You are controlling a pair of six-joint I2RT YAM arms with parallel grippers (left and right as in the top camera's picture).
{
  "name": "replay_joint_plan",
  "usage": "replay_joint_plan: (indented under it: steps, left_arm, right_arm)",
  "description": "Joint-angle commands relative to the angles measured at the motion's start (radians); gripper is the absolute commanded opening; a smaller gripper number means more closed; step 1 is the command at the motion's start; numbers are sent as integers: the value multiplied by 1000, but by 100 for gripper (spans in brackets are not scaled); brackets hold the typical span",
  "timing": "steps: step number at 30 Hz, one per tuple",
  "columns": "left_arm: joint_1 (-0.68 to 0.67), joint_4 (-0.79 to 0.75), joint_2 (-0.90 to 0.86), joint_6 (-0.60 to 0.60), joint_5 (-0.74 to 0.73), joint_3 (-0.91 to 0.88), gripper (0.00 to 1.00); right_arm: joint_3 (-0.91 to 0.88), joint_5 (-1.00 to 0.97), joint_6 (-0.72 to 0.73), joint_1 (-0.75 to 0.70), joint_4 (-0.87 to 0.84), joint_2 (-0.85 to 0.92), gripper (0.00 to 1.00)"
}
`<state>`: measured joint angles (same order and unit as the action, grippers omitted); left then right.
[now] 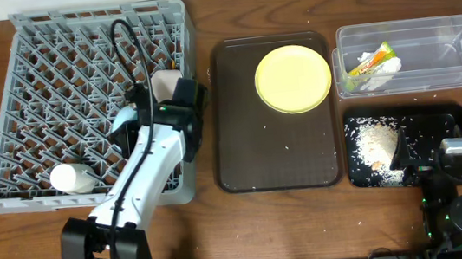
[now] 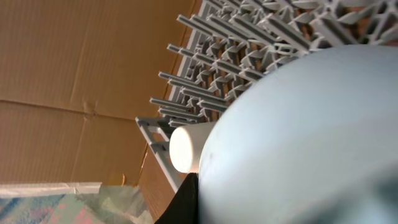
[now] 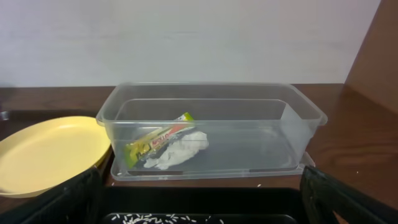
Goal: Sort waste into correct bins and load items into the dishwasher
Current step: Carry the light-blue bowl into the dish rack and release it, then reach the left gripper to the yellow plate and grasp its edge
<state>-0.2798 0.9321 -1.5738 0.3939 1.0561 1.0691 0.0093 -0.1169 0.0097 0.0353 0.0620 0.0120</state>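
My left gripper is shut on the light blue bowl and holds it over the right side of the grey dish rack. The bowl fills most of the left wrist view. A small white cup lies in the rack's front left; it also shows in the left wrist view. The yellow plate lies on the brown tray. The clear tub holds the green-and-orange wrapper and the white napkin. Crumbs lie in the black tray. My right gripper is open and empty over that tray. The white bowl stands in the rack's right side; the chopsticks are not in view.
A few stray crumbs lie on the brown tray. The rack's pegs stand close behind the bowl. A cardboard wall is left of the rack.
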Motion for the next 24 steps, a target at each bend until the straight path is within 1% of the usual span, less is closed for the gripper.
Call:
replay_joint_plan:
  steps: [1, 7, 8, 9, 10, 11, 17, 19, 22, 24]
  left_arm:
    - [-3, 14, -5, 16, -23, -16, 8]
    - [-3, 58, -5, 57, -35, -16, 8]
    - [-3, 74, -5, 57, -39, -16, 11]
    - [-6, 93, -5, 57, -39, -16, 17]
    - [-11, 108, -3, 57, -39, -16, 30]
    - [-16, 119, 0, 57, -38, -15, 35]
    - [-80, 141, 34, 56, -39, 21, 38]
    - [-113, 140, 56, 56, -48, 30, 42]
    - [-175, 140, 90, 56, -83, 40, 44]
    - [-228, 136, 121, 57, -83, 40, 48]
  right_arm:
    - [-4, -3, -7, -10, -2, -5, 99]
    - [-4, -3, -7, -10, -2, -5, 99]
    - [-4, -3, -7, -10, -2, -5, 99]
    - [-4, -3, -7, -10, -1, -5, 99]
    - [-4, -3, -7, -10, -1, -5, 99]
    - [-4, -3, -7, -10, -2, -5, 99]
    - [-4, -3, -7, -10, -1, -5, 99]
    - [-4, -3, -7, -10, -2, -5, 99]
    - [-4, -3, -7, -10, -2, -5, 99]
    - [-4, -3, -7, -10, -2, -5, 99]
